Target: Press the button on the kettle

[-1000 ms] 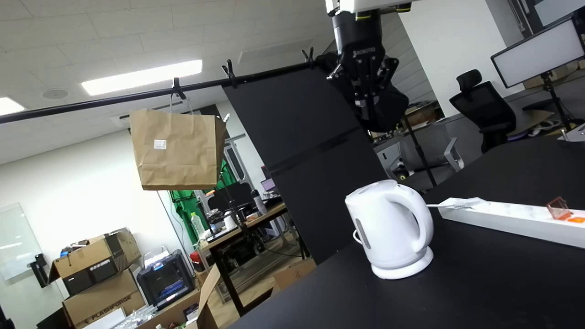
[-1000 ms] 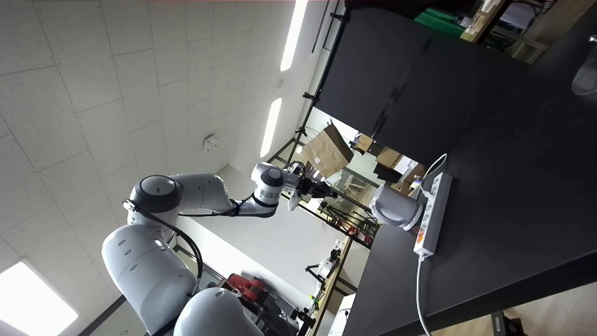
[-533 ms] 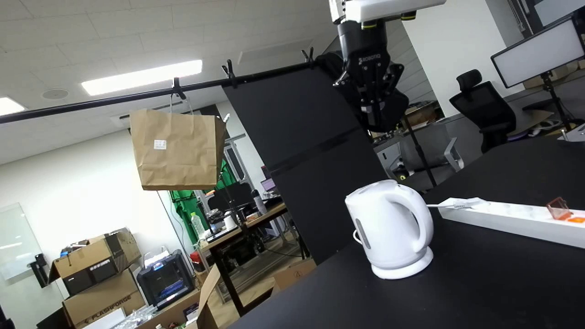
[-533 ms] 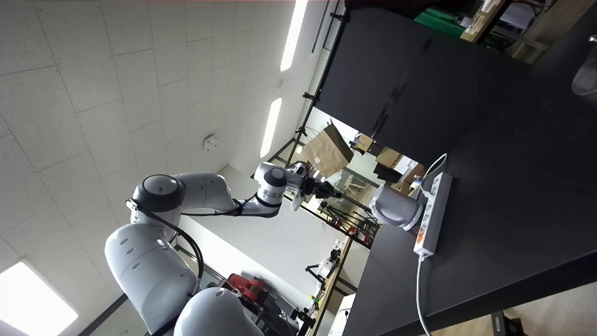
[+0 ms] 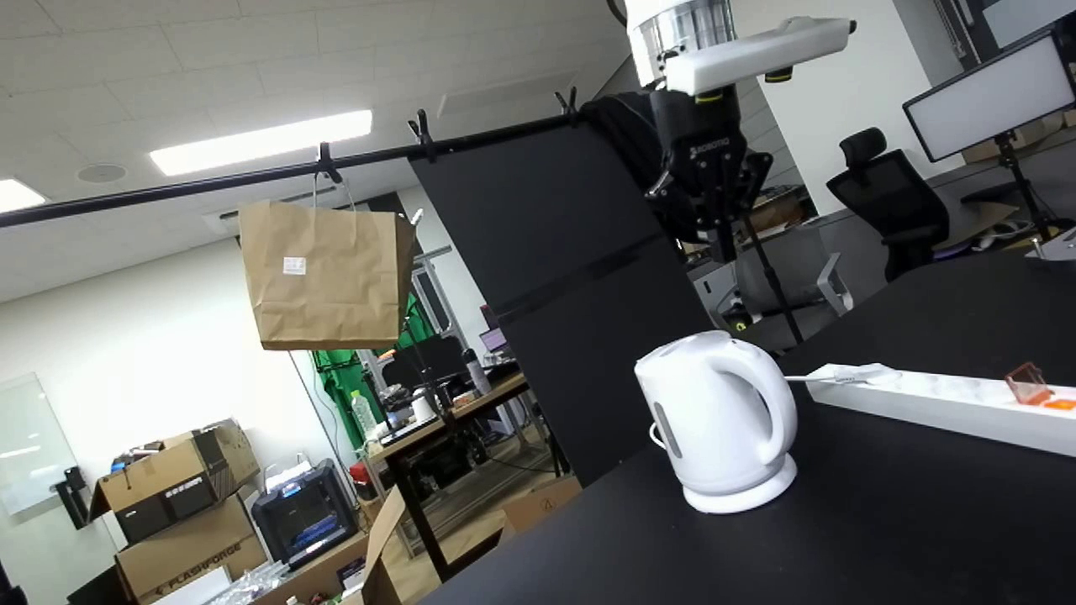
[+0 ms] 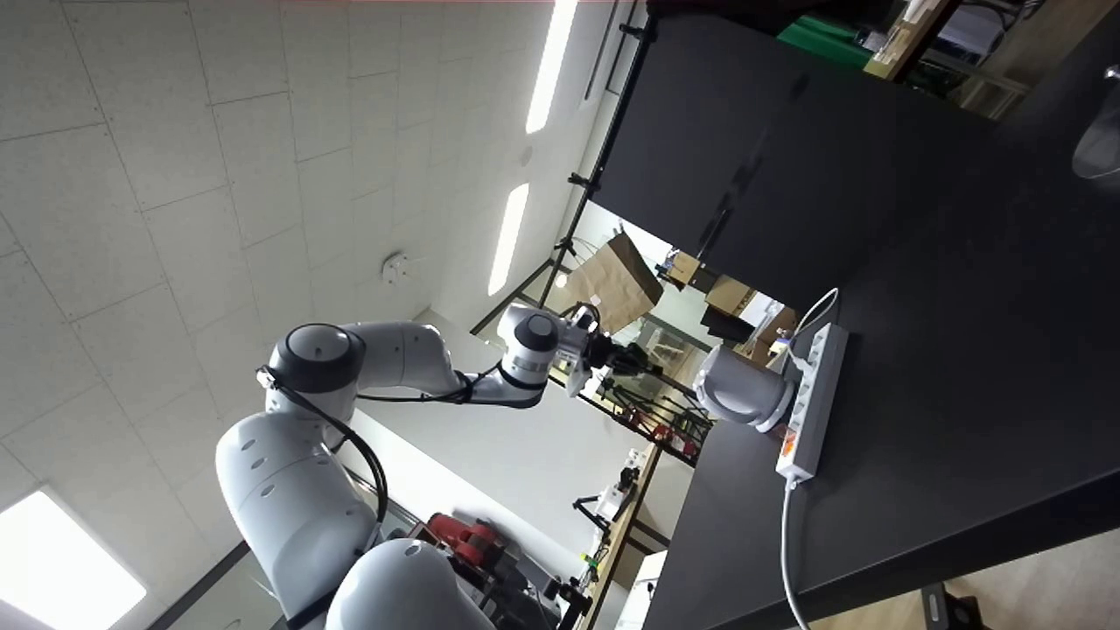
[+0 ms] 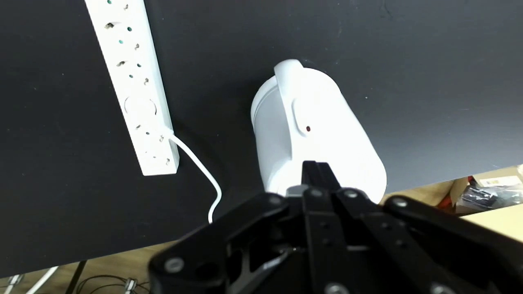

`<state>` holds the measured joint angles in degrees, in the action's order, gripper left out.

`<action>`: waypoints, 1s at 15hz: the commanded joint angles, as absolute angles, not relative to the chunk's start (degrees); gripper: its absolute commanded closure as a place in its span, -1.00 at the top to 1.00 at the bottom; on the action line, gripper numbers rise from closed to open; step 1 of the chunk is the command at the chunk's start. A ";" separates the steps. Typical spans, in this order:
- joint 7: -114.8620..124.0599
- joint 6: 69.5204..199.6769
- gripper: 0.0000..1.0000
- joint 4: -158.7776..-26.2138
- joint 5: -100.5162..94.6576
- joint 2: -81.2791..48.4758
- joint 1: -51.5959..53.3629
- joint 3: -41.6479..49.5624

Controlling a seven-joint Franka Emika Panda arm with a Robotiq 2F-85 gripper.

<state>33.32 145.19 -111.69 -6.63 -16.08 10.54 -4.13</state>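
Black, hard-edged and pressed together, the jaws hang clear above the kettle (image 7: pixel 320 134), a smooth, rounded, loop-handled white plastic body standing upright on the specked black table (image 7: pixel 421 53) near a long, boxy power strip (image 7: pixel 137 87).

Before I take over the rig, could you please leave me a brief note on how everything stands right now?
Gripper: shut, holding nothing, above the kettle with a gap between them.
Kettle: upright on its round base on the black table, beside the power strip but apart from it.
Done: gripper lined up roughly over the kettle; no contact yet.
Left: press the button. I cannot clearly make it out; a small red dot shows on the kettle in the wrist view, perhaps its lamp, so check before lowering.
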 commanded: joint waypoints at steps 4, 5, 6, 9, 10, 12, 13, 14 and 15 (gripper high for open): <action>34.13 144.11 -1.00 -108.13 -5.66 -20.90 12.06 -2.22; 34.18 143.99 -1.00 -107.67 -5.34 -21.57 12.16 -2.07; 34.10 144.47 -1.00 -107.40 -5.13 -22.13 12.22 -1.95; 33.41 145.31 -1.00 -106.53 -3.78 -23.50 12.33 -1.93; 33.35 145.16 -1.00 -106.17 -3.44 -23.92 12.41 -1.89; 33.32 145.02 -1.00 -105.49 -2.88 -24.68 12.56 -1.73; 33.35 144.99 -1.00 -105.10 -2.60 -25.09 12.60 -1.65; 33.47 144.88 -1.00 -104.71 -2.15 -25.54 12.62 -1.55; 33.50 144.82 -1.00 -104.36 -1.82 -25.98 12.61 -1.46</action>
